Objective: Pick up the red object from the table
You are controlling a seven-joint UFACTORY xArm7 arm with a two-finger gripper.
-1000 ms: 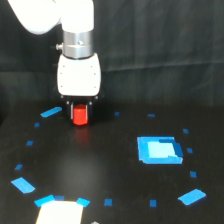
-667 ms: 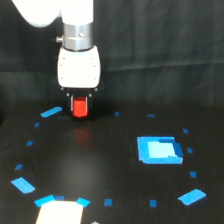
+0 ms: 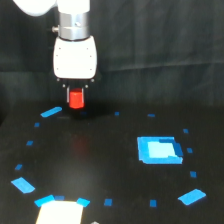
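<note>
The table point(image 3: 100, 165) is wide, flat and black. Many little blue tape bits point(image 3: 51, 112) lie on it in a ring. 1 bigger light-blue square patch point(image 3: 159, 150) lies toward the exterior view's right.

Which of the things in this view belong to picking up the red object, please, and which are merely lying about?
Belonging to the job:
- the red object, held between the gripper's fingers, clear of the surface
- the gripper
- the table

Lying about:
- light-blue square patch
- small blue tape marks
- white object at the bottom edge
</note>
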